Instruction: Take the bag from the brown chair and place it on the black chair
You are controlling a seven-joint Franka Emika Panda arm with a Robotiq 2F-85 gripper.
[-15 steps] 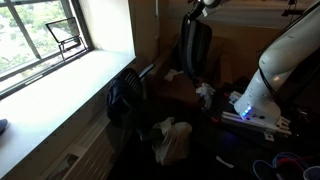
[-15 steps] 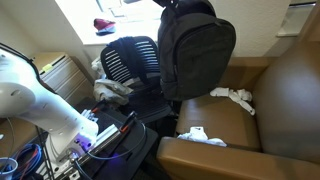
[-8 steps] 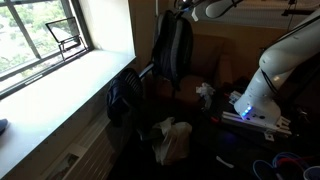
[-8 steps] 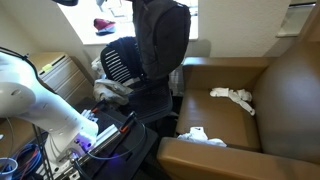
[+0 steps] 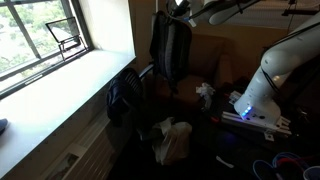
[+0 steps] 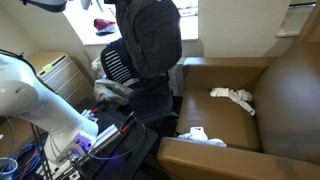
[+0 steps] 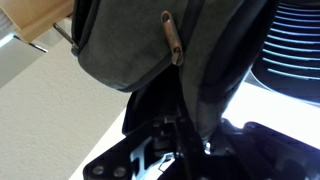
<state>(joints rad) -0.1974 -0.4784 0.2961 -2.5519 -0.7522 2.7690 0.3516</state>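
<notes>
**A:** What moved in this last second?

**B:** The bag (image 7: 140, 50). It fills the wrist view, zip pull dangling, and hangs free in the air. The fingers show at the bottom of that view. Since the bag hangs from the end of the arm (image 5: 222, 10), I judge them clamped on its carry loop.

**A:** And where is it now?

**B:** A second ago it hung over the brown chair (image 6: 255, 130). It has since crossed sideways and now hangs in front of the black chair (image 6: 118, 62), covering most of the mesh back in an exterior view.

**A:** So the brown chair is done with?

**B:** It holds only two white cloths (image 6: 232, 96). The carry looks nearly over. I think what remains is lowering the bag onto the black seat and letting go. Released from this height, it might tip off.
</notes>
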